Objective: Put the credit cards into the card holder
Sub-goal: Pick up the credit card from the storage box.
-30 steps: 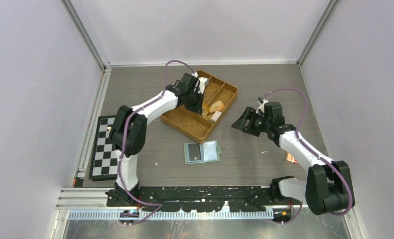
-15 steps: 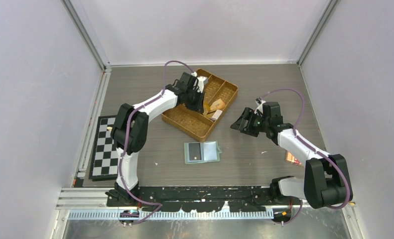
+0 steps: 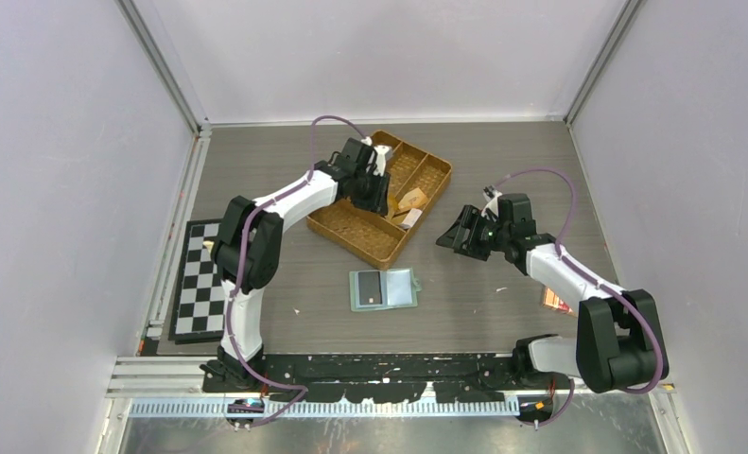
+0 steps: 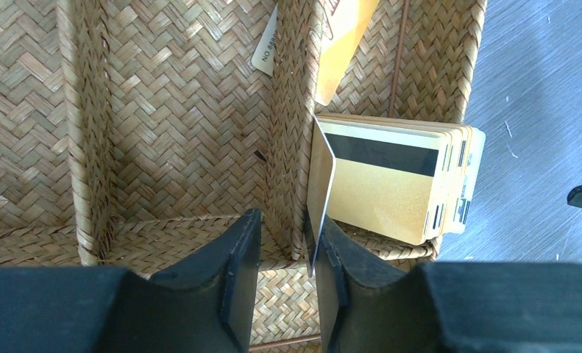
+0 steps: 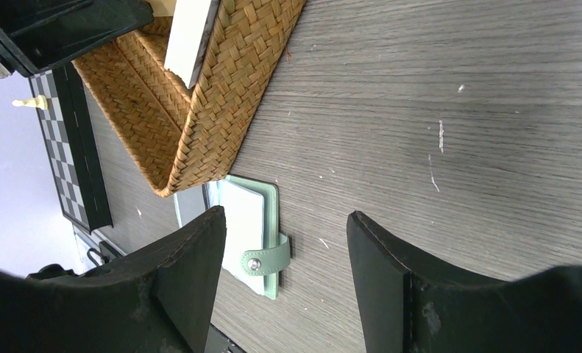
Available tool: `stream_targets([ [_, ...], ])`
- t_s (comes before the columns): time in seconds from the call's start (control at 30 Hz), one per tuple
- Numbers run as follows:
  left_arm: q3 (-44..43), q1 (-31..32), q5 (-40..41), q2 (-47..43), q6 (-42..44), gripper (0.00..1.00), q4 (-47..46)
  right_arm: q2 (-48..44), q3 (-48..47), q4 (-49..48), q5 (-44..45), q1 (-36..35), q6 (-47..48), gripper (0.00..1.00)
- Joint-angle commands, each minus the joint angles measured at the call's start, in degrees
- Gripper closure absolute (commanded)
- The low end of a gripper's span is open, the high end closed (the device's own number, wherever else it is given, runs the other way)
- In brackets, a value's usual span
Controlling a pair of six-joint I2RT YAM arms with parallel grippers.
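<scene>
Edged left with right gripper [image 5: 285, 220] agape near card holder [image 3: 384, 288] at lower centre; with left gripper [image 4: 284, 235] parted over likely stiff, slick credit cards [image 4: 391, 184] in tray [image 3: 348, 230], upper centre, pinch flat faces.

The top camera sits high above and behind the arm bases [image 3: 233, 369], looking down and forward over the whole table [image 3: 502, 161]. The left wrist camera looks from very near, past its own fingers [image 4: 232, 294], into the woven tray [image 4: 177, 147]. The right wrist camera, low and apparently rolled a quarter turn, faces left across the table toward the card holder [image 5: 247, 220] and chessboard [image 5: 71, 154]. All three views share the tray.
</scene>
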State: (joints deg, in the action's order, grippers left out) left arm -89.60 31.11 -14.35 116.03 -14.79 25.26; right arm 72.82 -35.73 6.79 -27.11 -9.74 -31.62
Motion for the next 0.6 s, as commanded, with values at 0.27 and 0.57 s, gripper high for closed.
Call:
stream_targets([
  [0.27,-2.74,-0.30,2.75,-0.86,0.06,0.58,-1.53,1.39,-1.00,-2.74,-2.75,0.18,0.06,0.35],
  [0.57,-2.83,0.13,2.46,-1.84,0.77,0.67,-2.57,2.32,-1.17,-2.83,-3.82,0.19,0.07,0.36],
])
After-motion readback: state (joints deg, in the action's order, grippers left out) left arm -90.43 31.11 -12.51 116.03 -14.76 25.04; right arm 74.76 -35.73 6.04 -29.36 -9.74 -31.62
